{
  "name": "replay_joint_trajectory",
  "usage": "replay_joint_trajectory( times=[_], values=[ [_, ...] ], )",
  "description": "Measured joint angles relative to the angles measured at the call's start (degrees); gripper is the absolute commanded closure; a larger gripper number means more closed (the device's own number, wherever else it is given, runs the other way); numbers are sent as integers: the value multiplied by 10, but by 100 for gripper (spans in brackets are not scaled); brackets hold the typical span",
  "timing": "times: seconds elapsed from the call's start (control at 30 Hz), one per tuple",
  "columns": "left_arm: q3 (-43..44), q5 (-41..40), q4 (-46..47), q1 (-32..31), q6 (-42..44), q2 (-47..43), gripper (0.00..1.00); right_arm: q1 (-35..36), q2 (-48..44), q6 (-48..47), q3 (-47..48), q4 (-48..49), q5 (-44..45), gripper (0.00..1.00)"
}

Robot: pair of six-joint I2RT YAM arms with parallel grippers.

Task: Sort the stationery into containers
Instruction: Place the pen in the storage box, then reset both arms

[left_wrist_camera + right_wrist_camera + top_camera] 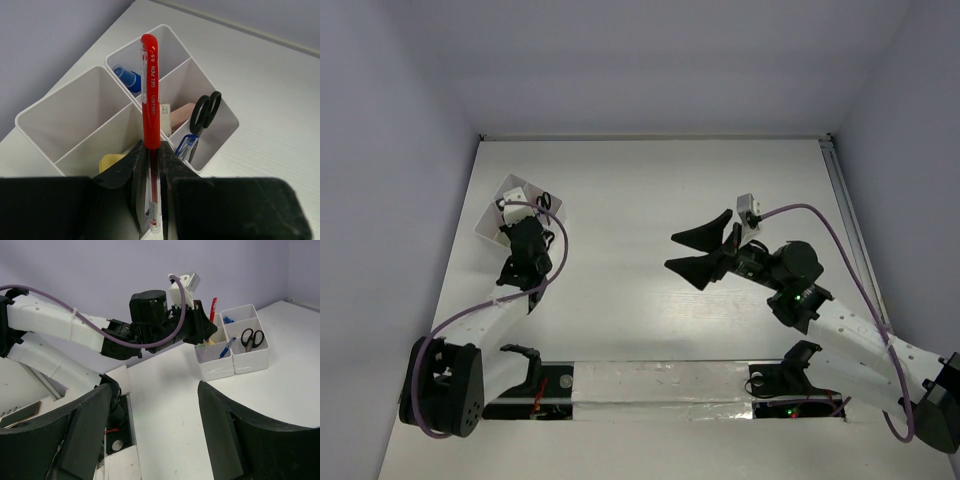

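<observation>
Left claw [150, 156] pinches red pen [150, 95], seemingly above organiser [75, 112] with scissors [206, 112].

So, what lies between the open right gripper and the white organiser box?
Nothing but bare table, shown in the right wrist view between the right gripper and the organiser box.

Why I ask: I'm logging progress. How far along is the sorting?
Done: scissors, blue pen and pink eraser sit in the organiser. In hand: the left end effector holds the red pen over it. Left: dropping that pen in; no other loose stationery is visible.
</observation>
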Motion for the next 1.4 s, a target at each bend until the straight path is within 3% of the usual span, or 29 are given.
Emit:
replay_joint_trajectory(
  times=[0.4,0.6,0.7,0.73,0.8,0.9,0.93,1.17,1.4],
  values=[
    [-26,-30,54,0,17,72,100,0,-14,-8,-11,-11,8,25],
    [-35,-35,55,0,14,71,86,0,-12,-10,-11,-13,10,25],
    [-36,-38,56,-3,11,71,69,0,-12,-10,-11,-15,12,24],
    [-36,-40,56,-5,11,70,60,0,-12,-10,-11,-16,13,24],
    [-37,-47,56,-16,10,68,53,0,-12,-12,-11,-19,15,24],
    [-37,-54,52,-25,10,56,26,0,-12,-14,-11,-23,17,24],
    [-37,-59,49,-27,11,48,1,0,-12,-15,-11,-24,17,24],
    [-19,-82,3,-57,8,-40,1,0,-9,-19,-11,-31,23,23],
    [97,-57,-78,-115,5,-162,1,0,-11,-29,-11,-52,61,19]
  ],
)
